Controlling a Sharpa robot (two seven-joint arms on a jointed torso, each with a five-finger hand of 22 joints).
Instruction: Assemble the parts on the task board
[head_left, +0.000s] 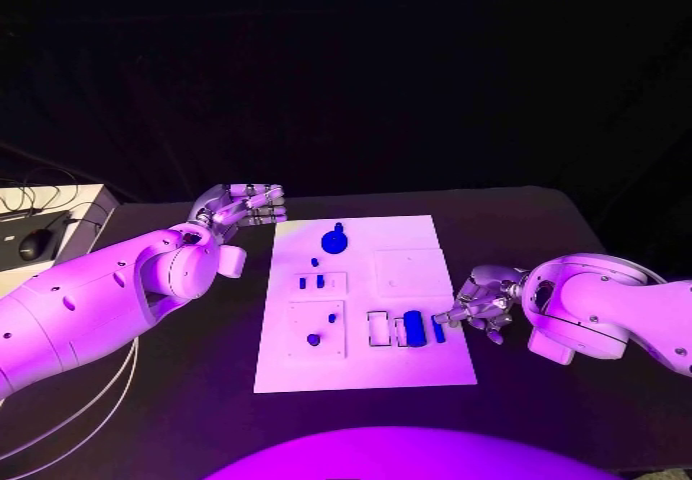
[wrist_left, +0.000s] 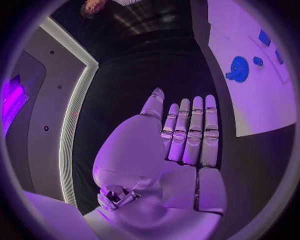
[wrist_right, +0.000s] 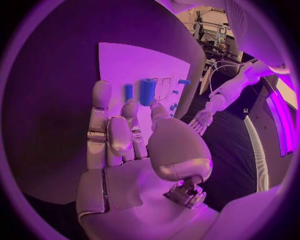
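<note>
The white task board (head_left: 418, 375) lies in the middle of the black table. A blue gear-shaped part (head_left: 335, 240) sits near its far edge, with small blue pieces (head_left: 312, 283) below it. A thick blue cylinder (head_left: 414, 328) and a slim blue piece (head_left: 437, 330) stand near the board's right edge. My right hand (head_left: 483, 302) hovers at that edge, fingers stretched toward the slim piece (wrist_right: 128, 92) and the cylinder (wrist_right: 147, 91), holding nothing. My left hand (head_left: 242, 208) floats off the board's far left corner, fingers straight and empty (wrist_left: 184, 135); the gear (wrist_left: 238, 68) lies off to its side.
A pale side stand with a dark device (head_left: 36, 242) and cables is at the left edge. A white cable (head_left: 90, 400) runs under my left arm. Black table surrounds the board on all sides.
</note>
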